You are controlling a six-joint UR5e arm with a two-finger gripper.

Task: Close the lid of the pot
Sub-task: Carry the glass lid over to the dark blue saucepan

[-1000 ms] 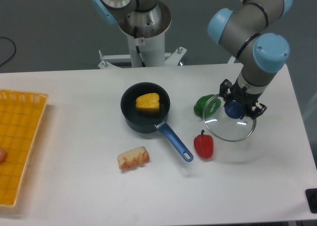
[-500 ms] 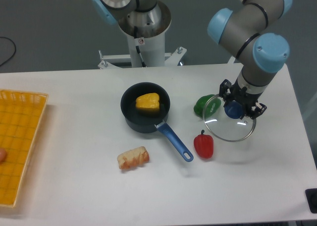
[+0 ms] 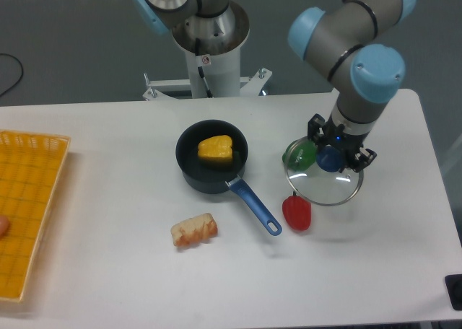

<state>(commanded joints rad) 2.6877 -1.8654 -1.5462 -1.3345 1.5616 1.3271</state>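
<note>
In the fixed camera view the gripper (image 3: pixel 331 158) is clamped on the blue knob of the pot lid (image 3: pixel 323 177), which hangs over the green pepper (image 3: pixel 299 154) and red pepper (image 3: pixel 297 213), with the uncovered pot (image 3: pixel 211 156) well off to its left holding a yellow pepper (image 3: pixel 215 148).

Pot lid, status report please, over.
Gripper shut on the pot lid, carried right of the pot. Pot open, yellow pepper inside. Green pepper and red pepper under the path.

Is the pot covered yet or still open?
Open. The pot shows a yellow pepper inside with nothing over it; the pot lid is off to its right, its knob in the gripper.
</note>
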